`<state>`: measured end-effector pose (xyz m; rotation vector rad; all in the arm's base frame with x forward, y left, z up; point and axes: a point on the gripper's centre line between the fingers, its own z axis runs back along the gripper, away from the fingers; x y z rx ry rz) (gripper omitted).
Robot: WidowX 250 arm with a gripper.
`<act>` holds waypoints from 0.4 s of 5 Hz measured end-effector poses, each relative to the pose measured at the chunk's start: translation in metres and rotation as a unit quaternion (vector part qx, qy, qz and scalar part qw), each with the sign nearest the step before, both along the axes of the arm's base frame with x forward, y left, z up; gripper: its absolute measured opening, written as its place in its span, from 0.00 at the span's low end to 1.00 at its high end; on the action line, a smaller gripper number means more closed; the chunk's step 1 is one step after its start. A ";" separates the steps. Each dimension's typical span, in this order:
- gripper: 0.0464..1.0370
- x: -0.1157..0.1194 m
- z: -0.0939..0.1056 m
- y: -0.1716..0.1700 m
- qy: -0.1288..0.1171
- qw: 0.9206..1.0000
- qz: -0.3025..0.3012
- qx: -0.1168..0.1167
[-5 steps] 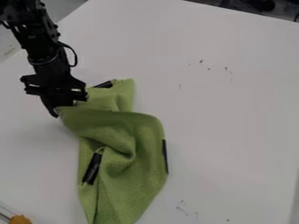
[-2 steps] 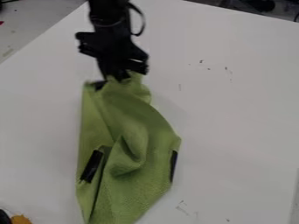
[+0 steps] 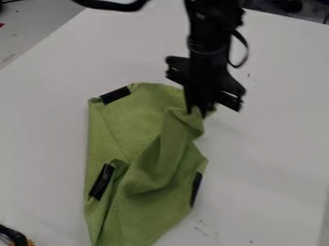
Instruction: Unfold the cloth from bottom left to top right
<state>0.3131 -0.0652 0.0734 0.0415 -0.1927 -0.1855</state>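
Camera view: the green cloth (image 3: 151, 211) lies on the white surface (image 3: 270, 149), towards its left edge, and the jaws are clamped on a raised fold of it near the cloth's upper right. In the last second the black arm (image 3: 208, 53) has swung across from the cloth's left side, past its top, to the right, taking the pinched part along. The layer that was draped over the upper part has been drawn off to the right, so the upper black strip (image 3: 116, 94), half hidden at first, now lies bare, and the cloth around it looks much flatter.

The right black strip (image 3: 196, 190) has slid a little outward with the tug, while the left black strip (image 3: 101, 181) sits almost where it was. A thick gathered fold runs from the jaws down through the middle of the cloth.

For the task, this looks like real progress: the held part has crossed from left to right, and the unfolding is perhaps past halfway. What seems left is to draw it on, low and away from the surface's left edge, until the middle fold opens, then let go. Pulling too hard could drag the whole cloth along; letting go now would probably leave the fold bunched.
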 end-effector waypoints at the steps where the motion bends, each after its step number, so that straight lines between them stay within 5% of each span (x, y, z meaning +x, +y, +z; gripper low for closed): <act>1: 0.03 0.006 -0.010 -0.039 -0.004 0.999 -0.033 -0.013; 2: 0.03 0.016 -0.019 -0.065 -0.026 0.999 -0.029 -0.031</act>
